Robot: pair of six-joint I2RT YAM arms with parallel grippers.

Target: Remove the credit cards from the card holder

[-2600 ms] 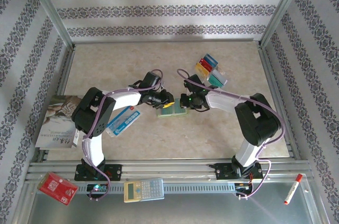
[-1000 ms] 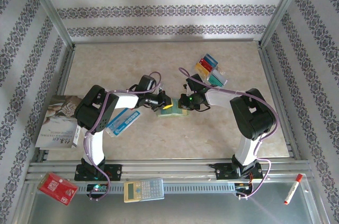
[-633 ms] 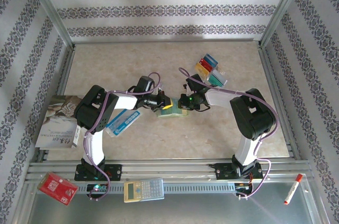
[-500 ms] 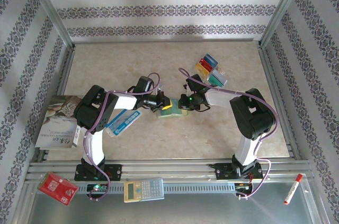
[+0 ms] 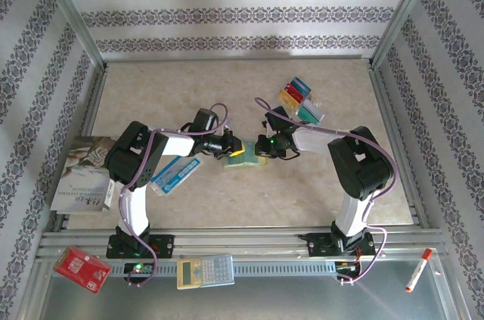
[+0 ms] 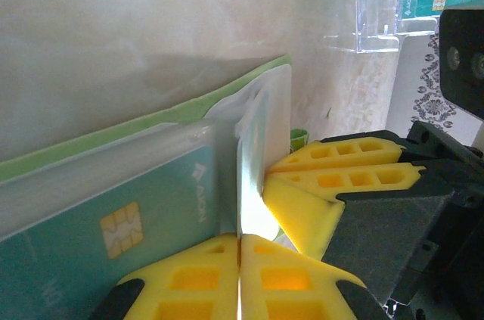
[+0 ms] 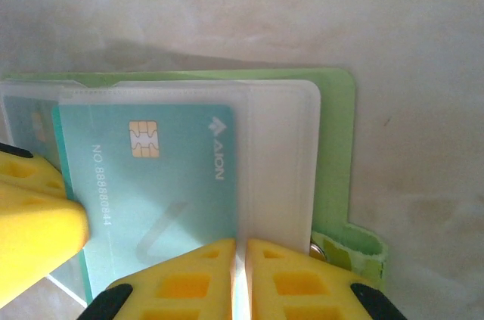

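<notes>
The lime-green card holder (image 5: pixel 246 160) lies open mid-table between both grippers. A teal credit card (image 7: pixel 151 191) with a chip sits in its clear sleeve, slightly past the sleeve's left edge. My left gripper (image 5: pixel 233 147) is shut (image 6: pixel 240 240) on a thin sleeve leaf seen edge-on; whether a card is inside it I cannot tell. From the opposite side my right gripper (image 5: pixel 261 147) is slightly open at the clear sleeves beside the green cover (image 7: pixel 336 146). Yellow, red, blue and teal credit cards (image 5: pixel 299 100) rest in a clear stand behind.
A blue-and-white packet (image 5: pixel 175 172) lies by the left arm, and a booklet (image 5: pixel 79 172) sits at the table's left edge. On the near rail are a red board (image 5: pixel 82 269), a calculator (image 5: pixel 204 271) and a marker (image 5: pixel 417 269).
Since the earliest frame both arms have shifted only slightly at the card holder. Over the last second nothing has visibly moved.
</notes>
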